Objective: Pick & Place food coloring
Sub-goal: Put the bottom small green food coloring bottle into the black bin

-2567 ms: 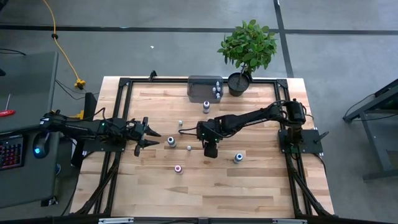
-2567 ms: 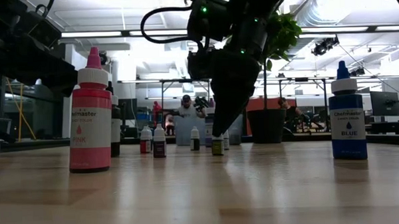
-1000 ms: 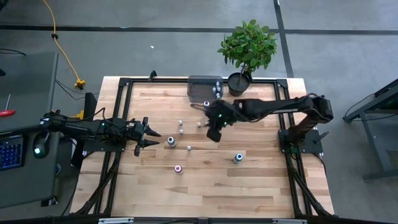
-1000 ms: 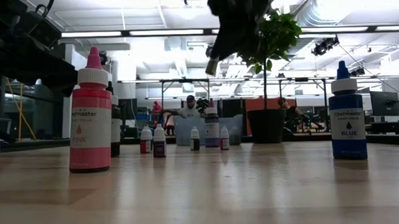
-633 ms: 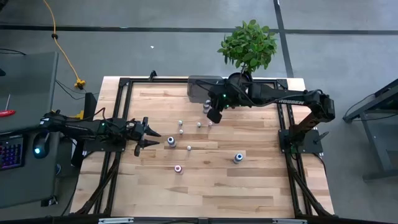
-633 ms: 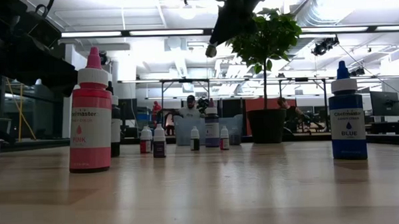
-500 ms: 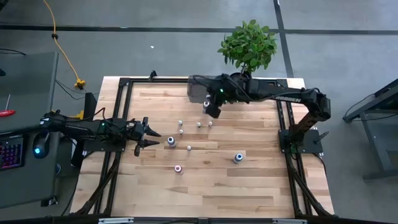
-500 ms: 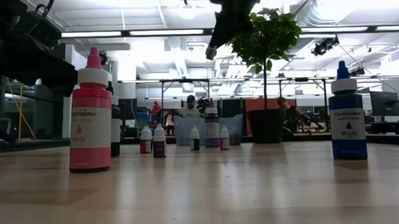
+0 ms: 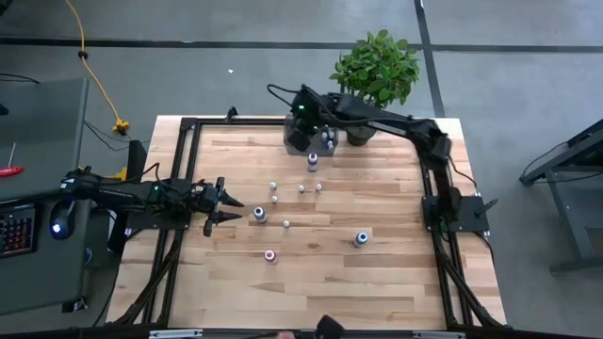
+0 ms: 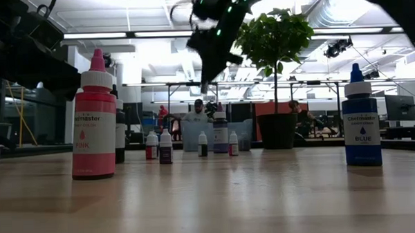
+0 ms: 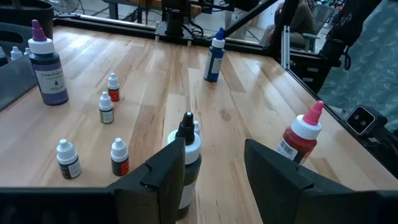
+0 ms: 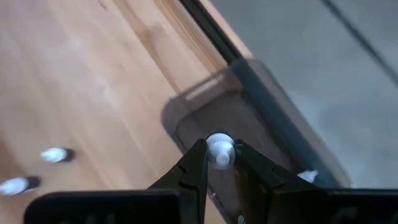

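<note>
The left gripper (image 9: 226,203) waits at the left of the pale wooden bench (image 9: 377,282), jaws apart and empty, beside a black-tipped dark bottle (image 11: 188,155). Farther right, the right gripper (image 12: 219,163) hangs over the grey rectangular tray (image 9: 297,123), jaws pinched narrowly on a tiny white-capped food coloring bottle (image 12: 219,149). It looks light, stiff and slick, best gripped at the ribbed cap; its body and label are hidden below the jaws

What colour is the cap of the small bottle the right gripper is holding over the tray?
White. The small bottle in the right gripper shows a white ribbed cap, clearest in the right wrist view.
</note>
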